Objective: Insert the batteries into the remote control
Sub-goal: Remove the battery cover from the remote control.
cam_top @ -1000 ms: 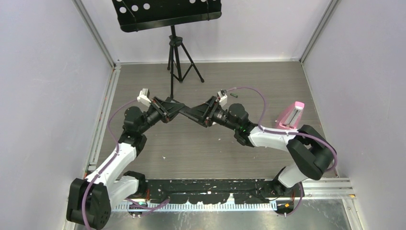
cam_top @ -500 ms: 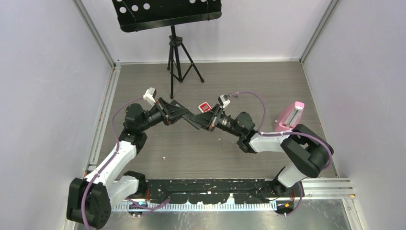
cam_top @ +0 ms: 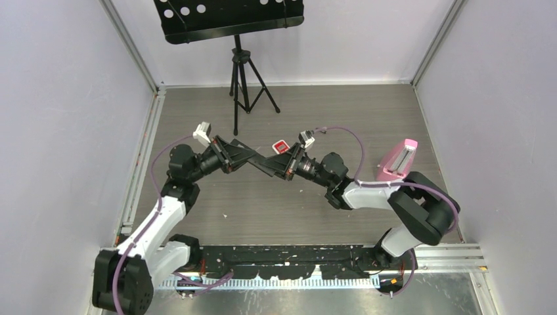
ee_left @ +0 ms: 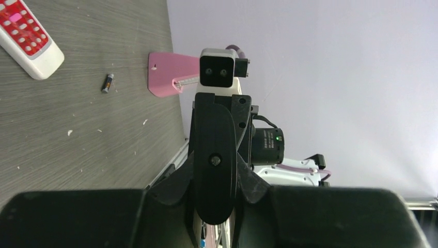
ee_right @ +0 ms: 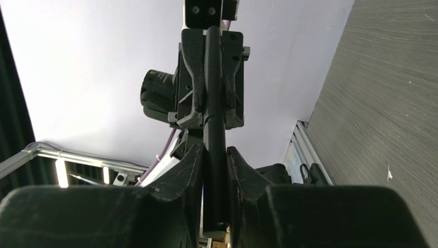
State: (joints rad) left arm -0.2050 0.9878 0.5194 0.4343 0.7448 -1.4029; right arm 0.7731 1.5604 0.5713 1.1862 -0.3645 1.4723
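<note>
left gripper (ee_left: 214,178) — clamped on black remote (ee_left: 214,129); right gripper (ee_right: 213,152) — gripping its other end; battery (ee_left: 107,82) lies apart

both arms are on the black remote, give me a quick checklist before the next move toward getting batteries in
1. Hold of the left gripper on the black remote: ok, shut on it.
2. Hold of the right gripper on the other end: ok, shut on it.
3. Battery compartment open and reachable: cannot tell, no view shows it.
4. A battery in sight: ok, one dark battery lies on the table near the red and white remote.
5. Other batteries located: not ok, none shows in any view.
6. A gripper free to pick up the battery: not ok, both are occupied.
</note>
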